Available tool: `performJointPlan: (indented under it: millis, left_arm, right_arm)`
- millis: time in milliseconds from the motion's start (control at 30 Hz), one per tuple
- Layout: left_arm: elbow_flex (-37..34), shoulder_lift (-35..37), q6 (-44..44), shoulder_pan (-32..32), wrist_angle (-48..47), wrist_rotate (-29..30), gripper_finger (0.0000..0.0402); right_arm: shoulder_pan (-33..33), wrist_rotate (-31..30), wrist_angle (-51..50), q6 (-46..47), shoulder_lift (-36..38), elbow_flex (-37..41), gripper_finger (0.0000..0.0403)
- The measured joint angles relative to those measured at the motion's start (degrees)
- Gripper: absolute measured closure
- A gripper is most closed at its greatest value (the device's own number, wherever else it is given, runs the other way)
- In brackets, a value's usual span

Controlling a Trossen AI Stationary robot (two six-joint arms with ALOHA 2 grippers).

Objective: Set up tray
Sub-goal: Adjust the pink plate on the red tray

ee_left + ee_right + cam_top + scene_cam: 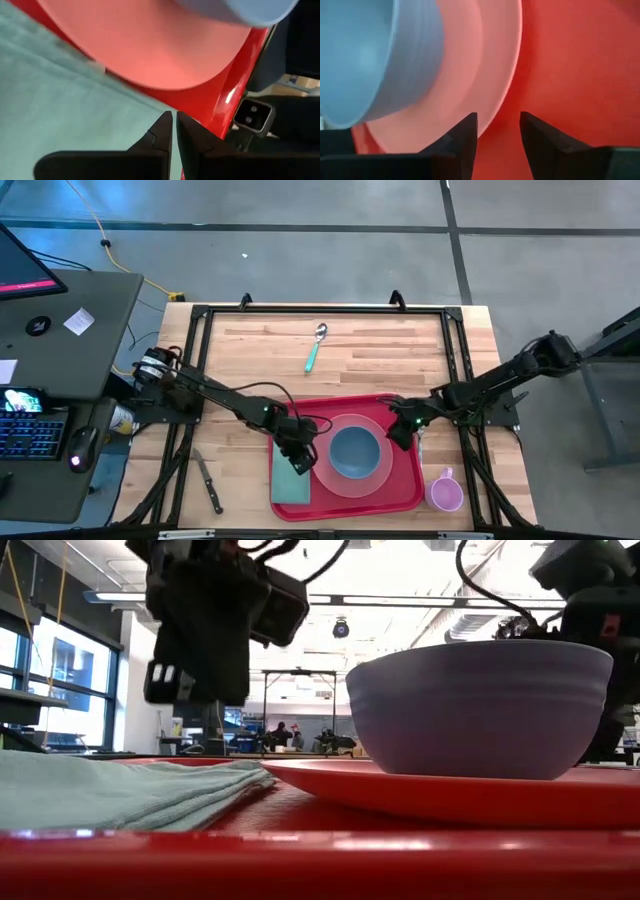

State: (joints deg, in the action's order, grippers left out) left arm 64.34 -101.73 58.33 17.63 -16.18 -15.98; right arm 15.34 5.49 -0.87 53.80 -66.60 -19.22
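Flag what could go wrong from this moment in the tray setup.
1. The right gripper sits open right at the pink plate's rim; a careless move could nudge the plate and the blue bowl on it.
2. The left gripper, nearly shut, hovers close over the teal napkin; pulling away could drag or bunch it.
3. Both arms crowd the red tray, so they may bump each other.

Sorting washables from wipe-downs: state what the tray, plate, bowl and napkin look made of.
Tray: likely hard plastic, glossy red, rim catches highlights.
Plate: probably plastic, smooth matte pink.
Bowl: plastic or ceramic, matte blue; cannot tell which.
Napkin: teal cloth, soft folded layers.
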Motion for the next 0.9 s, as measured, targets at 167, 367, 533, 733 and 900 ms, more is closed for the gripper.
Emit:
performJointPlan:
  millis: [167,367,533,733,900]
  left_arm:
    - [0.63,1.80,0.09,-0.01,-4.49,1.28,0.0341]
    - [0.58,3.78,0.47,-0.01,-6.72,1.24,0.0341]
    - [0.63,4.63,0.96,0.01,-8.31,1.13,0.0341]
    - [0.71,5.66,1.96,0.01,-9.92,1.51,0.0341]
    - [0.59,5.94,2.00,0.01,-10.42,1.55,0.0341]
  right_arm:
    - [0.60,-1.52,3.04,-0.30,-4.63,-0.49,0.0263]
    - [0.57,-1.23,6.02,-1.53,-10.62,-2.62,0.0264]
    - [0.97,-1.10,7.28,-1.44,-13.23,-3.65,0.0288]
    - [1.08,0.50,4.50,-0.24,-11.13,-3.65,0.0347]
    - [1.12,4.65,2.05,-0.71,-10.50,-3.67,0.0388]
